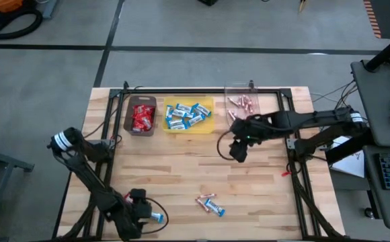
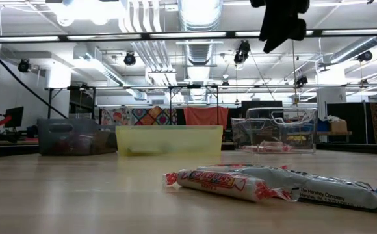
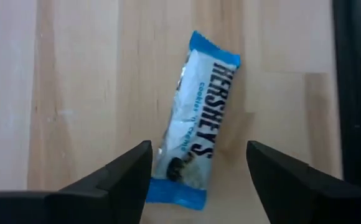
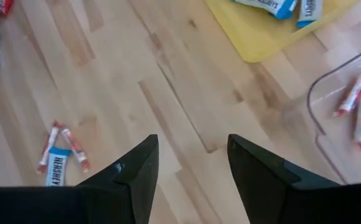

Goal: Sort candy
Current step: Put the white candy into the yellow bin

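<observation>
left gripper [image 3: 199, 180]: I had jaws open, straddling blue-and-white bar [image 3: 196, 124] near table's [image 1: 181, 168] front-left corner
right gripper [image 4: 190, 171]: open, empty
risk: bar sat skewed, figured it'd twist out

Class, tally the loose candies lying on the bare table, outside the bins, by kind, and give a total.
Blue-and-white bars: 2
Pink sticks: 2
Red-wrapped candy: 1
Total: 5
</observation>
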Robot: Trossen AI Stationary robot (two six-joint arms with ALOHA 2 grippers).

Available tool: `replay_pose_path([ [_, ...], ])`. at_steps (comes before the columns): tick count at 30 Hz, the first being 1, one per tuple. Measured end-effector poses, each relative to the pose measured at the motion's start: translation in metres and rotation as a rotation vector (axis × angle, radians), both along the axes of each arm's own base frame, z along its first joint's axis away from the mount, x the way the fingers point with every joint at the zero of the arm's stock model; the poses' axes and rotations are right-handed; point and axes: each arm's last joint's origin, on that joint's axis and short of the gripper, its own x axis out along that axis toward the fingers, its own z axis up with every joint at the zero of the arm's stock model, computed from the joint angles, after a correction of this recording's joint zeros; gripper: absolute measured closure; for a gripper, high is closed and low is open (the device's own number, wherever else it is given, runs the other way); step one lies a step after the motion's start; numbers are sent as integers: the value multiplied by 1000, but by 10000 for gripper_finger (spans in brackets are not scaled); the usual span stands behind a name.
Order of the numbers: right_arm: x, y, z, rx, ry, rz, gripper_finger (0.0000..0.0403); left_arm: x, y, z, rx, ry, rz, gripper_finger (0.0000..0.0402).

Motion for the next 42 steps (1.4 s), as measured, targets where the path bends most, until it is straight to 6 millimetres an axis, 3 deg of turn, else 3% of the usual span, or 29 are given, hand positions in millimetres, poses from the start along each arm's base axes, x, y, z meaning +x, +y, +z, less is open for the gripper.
replay_pose_path([
  [8,-2,24,0,-30,-11,19,220,1,-2,-12,58,20,13,199],
  [17,8,59,-12,-105,-180,185,220,1,0,-12,82,13,16,328],
  [21,20,74,-27,-135,-317,286,220,1,0,-8,75,-10,16,366],
  [24,32,84,-43,-166,-430,349,220,1,2,-4,104,-50,20,372],
  [30,57,96,-81,-202,-506,394,220,11,4,27,244,-260,25,373],
  [35,70,101,-97,-204,-467,397,220,24,25,59,444,-384,82,373],
  [42,78,107,-85,-200,-444,407,220,55,96,94,666,-361,128,385],
])
